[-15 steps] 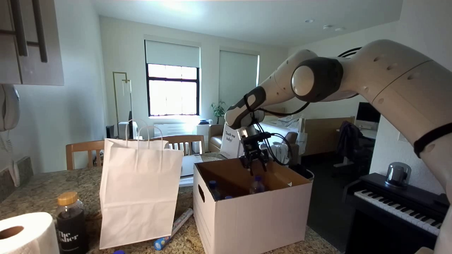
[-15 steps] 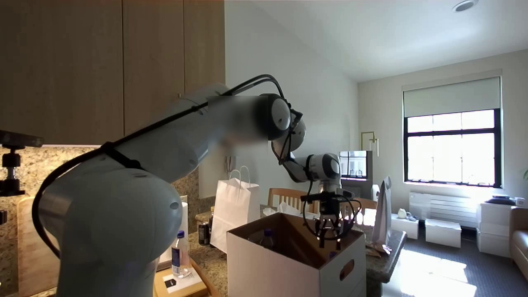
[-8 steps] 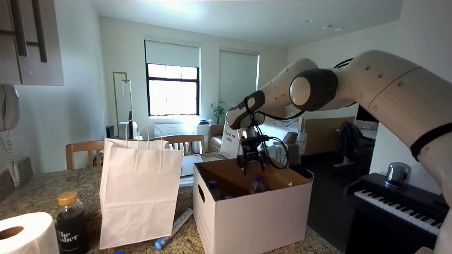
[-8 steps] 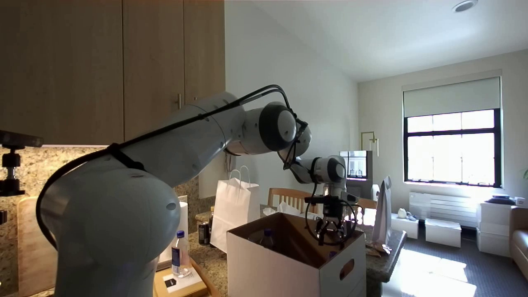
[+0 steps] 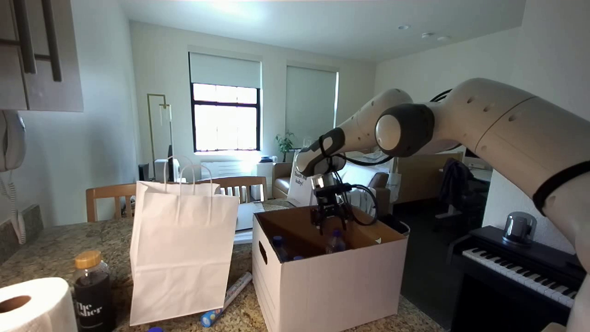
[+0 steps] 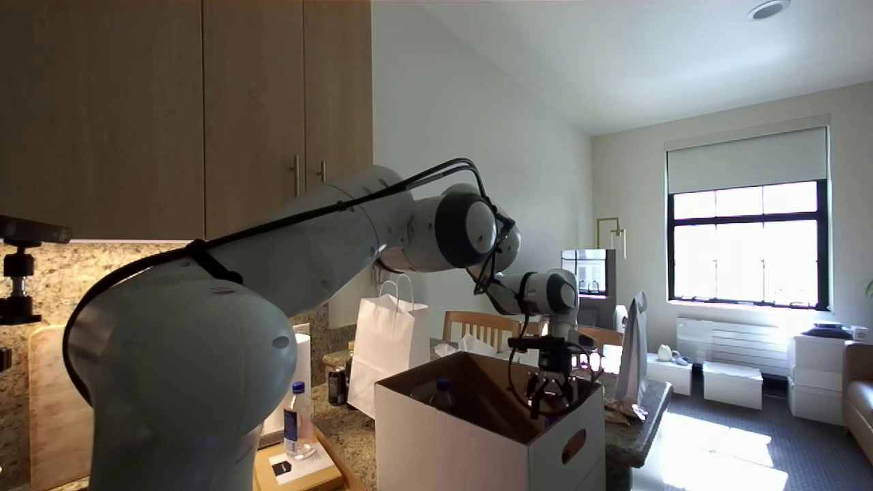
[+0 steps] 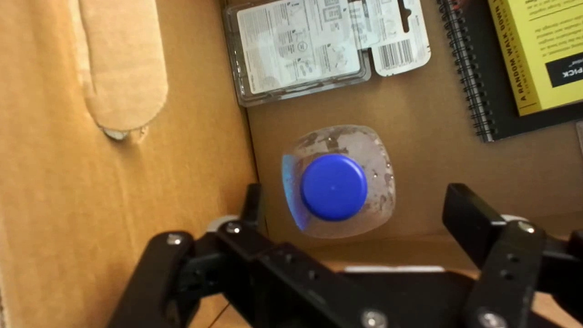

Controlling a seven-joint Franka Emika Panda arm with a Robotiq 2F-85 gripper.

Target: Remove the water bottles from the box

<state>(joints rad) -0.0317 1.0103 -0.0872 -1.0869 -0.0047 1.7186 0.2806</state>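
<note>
One blue-cap btl (image 7: 338, 183) in box (image 5: 339, 288), under gripper (image 7: 354, 196) w/ jaws spread, one ea. side.

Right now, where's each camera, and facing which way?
In an exterior view: away from the pale robot arm, which shows at right, facing a black-framed window over the large white cardboard box.
In an exterior view: away from the arm, which looms large, facing past wooden cabinets toward the box.
Wrist view: on the arm's end, facing down past the open black gripper at a blue-capped clear plastic water bottle inside the box.
Both exterior views show box, arm and gripper.
</note>
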